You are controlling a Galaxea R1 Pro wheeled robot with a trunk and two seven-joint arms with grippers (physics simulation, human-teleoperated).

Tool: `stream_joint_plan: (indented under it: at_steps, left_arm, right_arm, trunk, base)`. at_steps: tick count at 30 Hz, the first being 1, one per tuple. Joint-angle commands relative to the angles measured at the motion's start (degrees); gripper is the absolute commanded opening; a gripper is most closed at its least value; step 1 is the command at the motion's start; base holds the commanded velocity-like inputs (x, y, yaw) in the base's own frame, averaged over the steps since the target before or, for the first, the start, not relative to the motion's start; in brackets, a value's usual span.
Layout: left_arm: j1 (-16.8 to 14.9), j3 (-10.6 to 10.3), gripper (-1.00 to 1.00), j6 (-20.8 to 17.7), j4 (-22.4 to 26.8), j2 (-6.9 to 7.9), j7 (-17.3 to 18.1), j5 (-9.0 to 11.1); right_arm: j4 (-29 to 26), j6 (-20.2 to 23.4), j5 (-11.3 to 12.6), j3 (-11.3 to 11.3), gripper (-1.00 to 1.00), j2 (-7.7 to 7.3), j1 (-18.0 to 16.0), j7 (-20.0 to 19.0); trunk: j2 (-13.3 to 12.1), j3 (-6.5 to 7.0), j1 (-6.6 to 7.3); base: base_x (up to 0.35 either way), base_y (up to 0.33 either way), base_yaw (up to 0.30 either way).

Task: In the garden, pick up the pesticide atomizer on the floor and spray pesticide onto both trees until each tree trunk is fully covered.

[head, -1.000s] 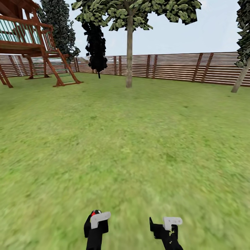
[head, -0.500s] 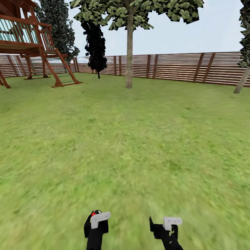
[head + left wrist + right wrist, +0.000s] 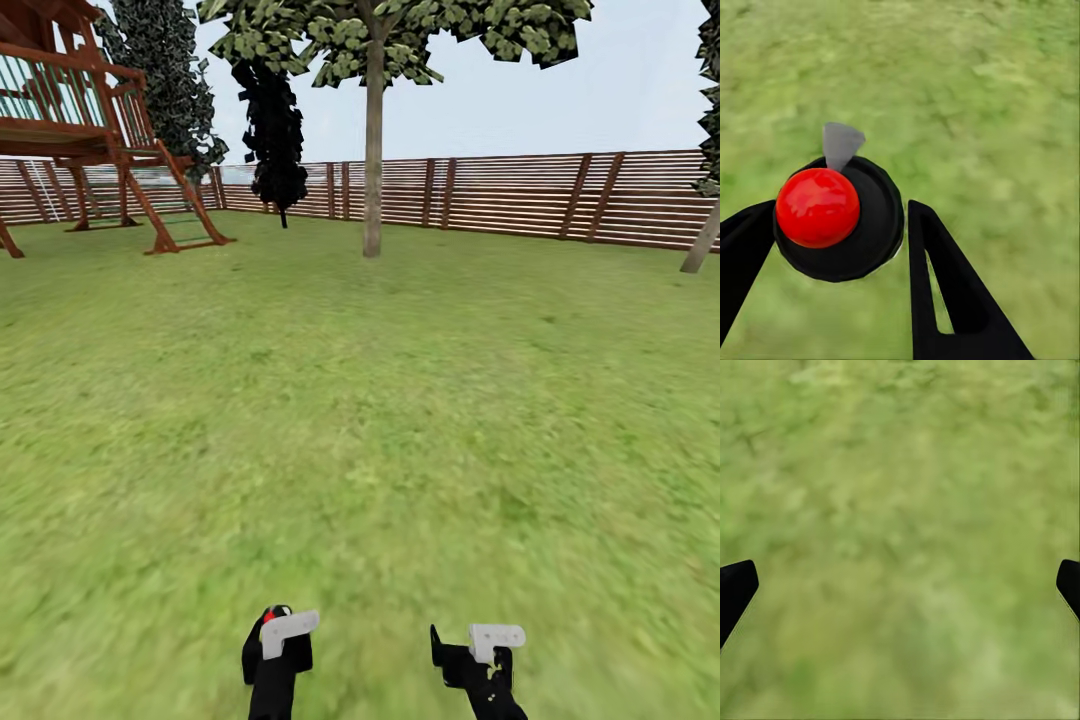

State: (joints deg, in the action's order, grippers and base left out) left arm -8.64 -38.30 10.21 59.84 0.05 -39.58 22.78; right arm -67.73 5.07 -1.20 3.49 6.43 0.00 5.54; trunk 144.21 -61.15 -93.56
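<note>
While my left gripper (image 3: 832,240) pinches the black red-capped atomizer (image 3: 838,217) and my right gripper (image 3: 900,585) gapes empty, bumps toward the top-centre grey-brown tree trunk (image 3: 372,150) might dislodge it.

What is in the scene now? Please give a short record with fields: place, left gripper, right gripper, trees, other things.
place: lawn ringed by a slatted fence
left gripper: shut on the atomizer, a black round item with a red cap and a grey tip
right gripper: open, nothing between its fingers, grass below
trees: one trunk straight ahead near the fence; a second, leaning trunk at the far right edge
pesticide: no white specks can be made out on either trunk
other things: wooden play tower at far left
</note>
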Motion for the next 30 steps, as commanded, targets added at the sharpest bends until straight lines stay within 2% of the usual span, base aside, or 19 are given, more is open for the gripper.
stream_joint_plan:
  at_steps: [1,30]
  left_arm:
    - [-0.06,-0.2,-1.0,0.41,0.02,0.03,-0.24,0.51]
    - [-0.06,-0.2,-1.0,0.36,0.3,0.15,-0.1,0.49]
  right_arm:
    - [-0.11,0.38,-0.16,0.11,1.0,-0.01,0.0,0.34]
    - [-0.12,0.39,-0.11,0.11,1.0,-0.01,0.0,0.27]
  trunk:
    - [0.02,-0.04,-0.03]
    - [0.02,-0.04,-0.03]
  base:
    - [0.335,0.0,0.0]
    - [0.335,0.0,0.0]
